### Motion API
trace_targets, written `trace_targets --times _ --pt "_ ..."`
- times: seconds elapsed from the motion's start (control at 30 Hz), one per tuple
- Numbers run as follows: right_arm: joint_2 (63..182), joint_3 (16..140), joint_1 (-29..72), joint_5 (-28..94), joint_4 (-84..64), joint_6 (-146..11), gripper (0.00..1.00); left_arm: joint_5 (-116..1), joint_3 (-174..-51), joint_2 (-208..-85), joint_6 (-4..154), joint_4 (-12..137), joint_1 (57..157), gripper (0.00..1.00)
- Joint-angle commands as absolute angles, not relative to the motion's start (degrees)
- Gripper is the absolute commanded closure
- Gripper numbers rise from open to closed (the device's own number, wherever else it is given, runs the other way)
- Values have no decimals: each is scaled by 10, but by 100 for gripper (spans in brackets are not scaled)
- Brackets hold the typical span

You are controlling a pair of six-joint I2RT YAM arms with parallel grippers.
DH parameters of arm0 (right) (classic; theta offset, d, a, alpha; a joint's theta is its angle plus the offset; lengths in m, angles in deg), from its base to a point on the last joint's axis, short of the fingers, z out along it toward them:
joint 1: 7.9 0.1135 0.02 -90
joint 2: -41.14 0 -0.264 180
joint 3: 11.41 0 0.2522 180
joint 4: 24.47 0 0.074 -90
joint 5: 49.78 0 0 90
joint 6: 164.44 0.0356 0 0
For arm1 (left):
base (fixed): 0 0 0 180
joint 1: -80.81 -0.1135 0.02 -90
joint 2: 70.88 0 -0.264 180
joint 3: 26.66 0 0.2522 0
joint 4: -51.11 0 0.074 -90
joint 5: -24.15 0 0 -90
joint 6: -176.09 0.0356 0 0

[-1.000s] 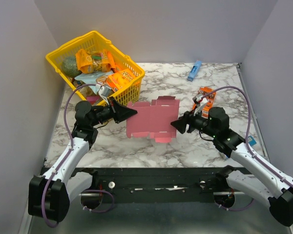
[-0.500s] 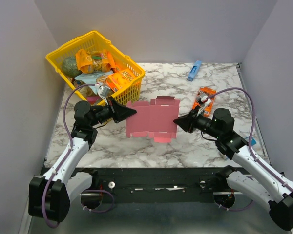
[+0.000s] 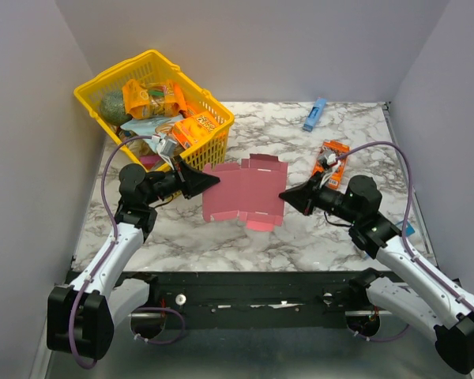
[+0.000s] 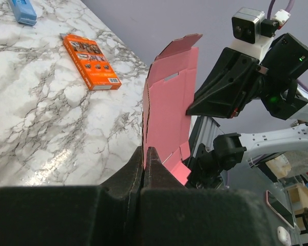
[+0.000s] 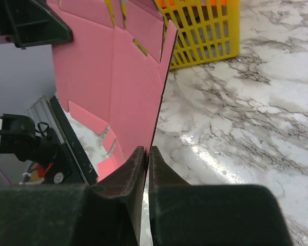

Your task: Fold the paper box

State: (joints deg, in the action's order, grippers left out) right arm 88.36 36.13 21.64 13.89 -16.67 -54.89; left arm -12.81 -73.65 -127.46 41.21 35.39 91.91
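The paper box [image 3: 243, 192] is a flat pink card cut-out with flaps, held well above the marble table between both arms. My left gripper [image 3: 216, 181] is shut on its left edge; in the left wrist view the paper box [image 4: 169, 102] rises from the left gripper [image 4: 145, 151]. My right gripper [image 3: 284, 195] is shut on its right edge; in the right wrist view the paper box [image 5: 118, 77] stands in the right gripper [image 5: 147, 151]. A small flap hangs at the sheet's near edge.
A yellow basket [image 3: 91, 89] of snack packets stands at the back left. An orange printed snack box [image 3: 331, 162] lies right of the sheet, also the orange box [image 4: 90, 61]. A slim blue box [image 3: 314, 114] lies at the back right.
My right gripper has moved in to the sheet's right edge and shut on it. The sheet has lifted slightly. The left gripper has kept its hold.
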Motion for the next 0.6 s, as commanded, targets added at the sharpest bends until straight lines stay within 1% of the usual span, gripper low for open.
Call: trace_targets --times 0.0,0.1,0.17,0.3,0.33,0.37,0.4,0.47,0.53,0.57 --pt "883 349 220 76 -246 -526 91 -99 -730 -1275 400 337 924 100" --pt "884 345 220 74 -255 -522 95 -93 -728 -1273 393 324 924 100" --pt "885 350 220 84 -238 -527 99 -92 -728 -1273 392 323 924 100" --pt "893 379 220 156 -164 -567 99 -93 -730 -1273 402 337 924 100" --pt "897 387 220 170 -144 -577 99 -99 -733 -1271 411 352 924 93" --pt "902 399 220 184 -104 -588 99 -104 -746 -1270 447 375 924 65" --pt "907 421 219 214 -69 -605 99 -113 -753 -1267 468 433 924 47" --pt "932 450 220 230 5 -626 99 -154 -778 -1254 521 502 924 14" --pt "952 492 220 247 53 -649 99 -187 -788 -1233 580 575 924 3" --pt "973 504 220 248 99 -656 99 -225 -798 -1226 597 596 924 1"
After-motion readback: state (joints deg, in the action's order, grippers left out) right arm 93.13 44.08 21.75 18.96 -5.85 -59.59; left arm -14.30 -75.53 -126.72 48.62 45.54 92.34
